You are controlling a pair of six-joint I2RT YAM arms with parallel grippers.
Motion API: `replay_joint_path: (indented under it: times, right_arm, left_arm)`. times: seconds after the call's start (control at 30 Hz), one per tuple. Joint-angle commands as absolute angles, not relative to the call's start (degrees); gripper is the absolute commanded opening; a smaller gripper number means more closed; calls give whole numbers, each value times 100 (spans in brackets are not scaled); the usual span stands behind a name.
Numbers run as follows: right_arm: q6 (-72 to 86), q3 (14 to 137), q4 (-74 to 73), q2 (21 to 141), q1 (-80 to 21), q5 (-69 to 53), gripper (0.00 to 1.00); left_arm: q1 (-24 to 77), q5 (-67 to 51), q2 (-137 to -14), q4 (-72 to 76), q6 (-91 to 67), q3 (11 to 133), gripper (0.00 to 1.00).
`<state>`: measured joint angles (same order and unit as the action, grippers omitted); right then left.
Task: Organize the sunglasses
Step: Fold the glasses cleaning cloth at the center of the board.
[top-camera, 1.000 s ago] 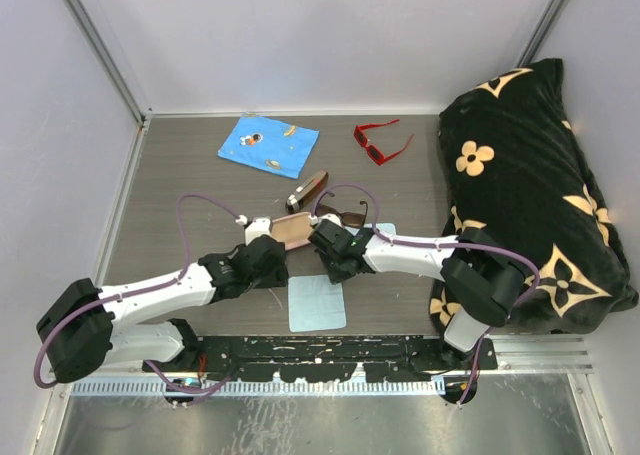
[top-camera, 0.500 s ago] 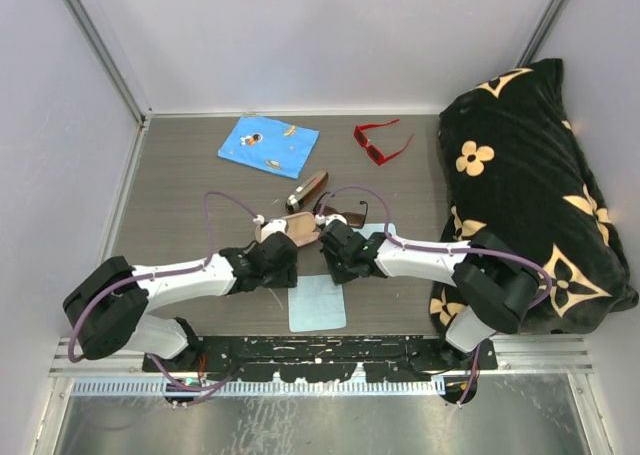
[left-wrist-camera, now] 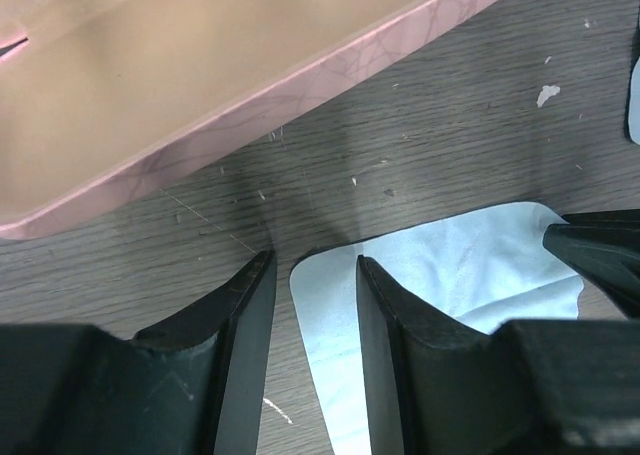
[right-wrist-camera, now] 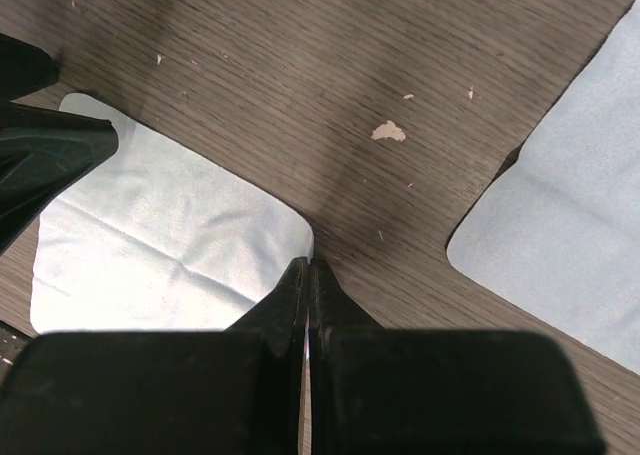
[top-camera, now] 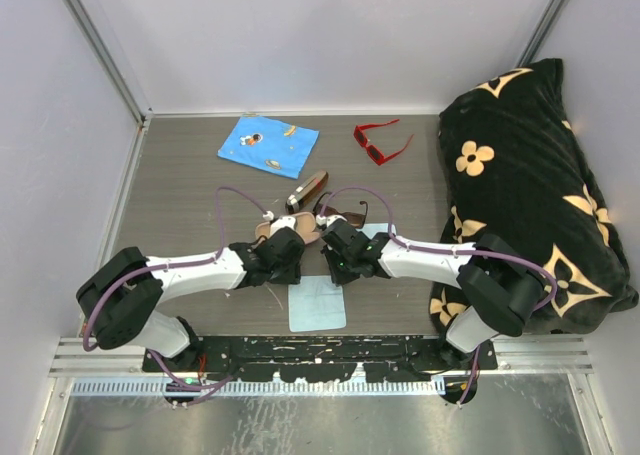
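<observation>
Both sunglasses (top-camera: 381,142) (top-camera: 343,215) apart from fingers (right-wrist-camera: 285,305)

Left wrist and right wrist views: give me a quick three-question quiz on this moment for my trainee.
1. True or false: the red sunglasses lie inside the pink case.
2. The right gripper is: A wide open; B shut; C shut on the pink case.
3. What lies between the left gripper's open fingers?
Key: 1 false; 2 B; 3 a corner of the light blue cloth.
</observation>
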<state>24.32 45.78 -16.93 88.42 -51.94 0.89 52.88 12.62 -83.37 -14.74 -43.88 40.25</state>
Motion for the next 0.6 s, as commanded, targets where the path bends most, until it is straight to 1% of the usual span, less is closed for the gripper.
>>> replay_joint_path:
  times: [0.0, 0.33, 0.57]
  right_arm:
    - [2435, 4570, -1477, 8652, -5151, 40, 1]
    - [2417, 4552, -1477, 8709, -5124, 26, 1]
    - [2402, 4559, -1485, 8741, -5122, 4, 1]
  left_arm:
    - [5309, 1098, -8385, -1343, -4236, 4153, 38]
    - [5388, 1046, -8386, -1511, -4099, 4085, 38]
    - [5542, 1268, -8384, -1804, -4072, 4101, 39]
